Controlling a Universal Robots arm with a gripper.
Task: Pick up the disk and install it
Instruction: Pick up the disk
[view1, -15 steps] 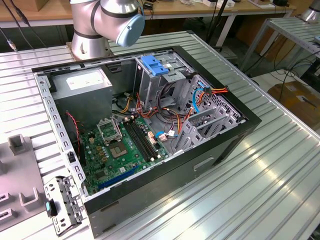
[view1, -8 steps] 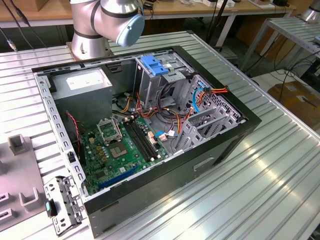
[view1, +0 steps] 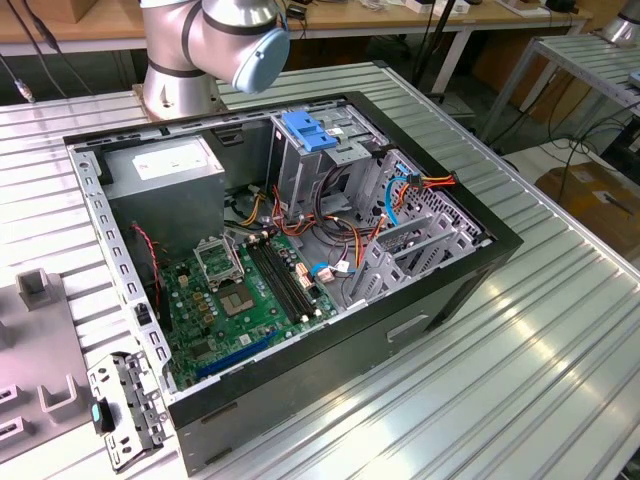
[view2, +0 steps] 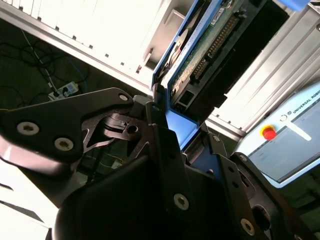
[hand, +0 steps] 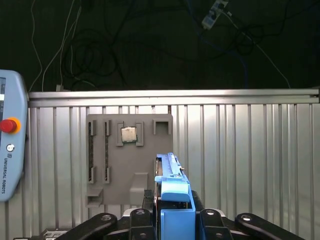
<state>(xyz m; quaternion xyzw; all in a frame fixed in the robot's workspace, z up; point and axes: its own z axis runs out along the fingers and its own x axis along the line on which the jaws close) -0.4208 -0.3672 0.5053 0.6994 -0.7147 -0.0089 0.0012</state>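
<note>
In both wrist views my gripper (hand: 173, 210) (view2: 172, 132) is shut on the disk (hand: 171, 175), held edge-on between the black fingers (hand: 148, 201). The first wrist view shows the disk's blue plastic rail, lifted above the ribbed metal table. In the second wrist view the disk (view2: 212, 47) shows its green circuit-board underside with a blue rail (view2: 176, 125) along the edge. The open computer case (view1: 400, 330) lies on the table in the exterior view, with a metal drive cage (view1: 300, 170) inside it under a blue handle (view1: 310, 130).
A grey fixture plate (hand: 107, 187) with a processor chip (hand: 129, 134) lies on the table below the gripper. A teach pendant (hand: 9, 150) with a red button hangs at the table edge. Inside the case are a power-supply box (view1: 165, 170), a green motherboard (view1: 240, 290) and loose cables. The arm's base (view1: 180, 70) stands behind the case.
</note>
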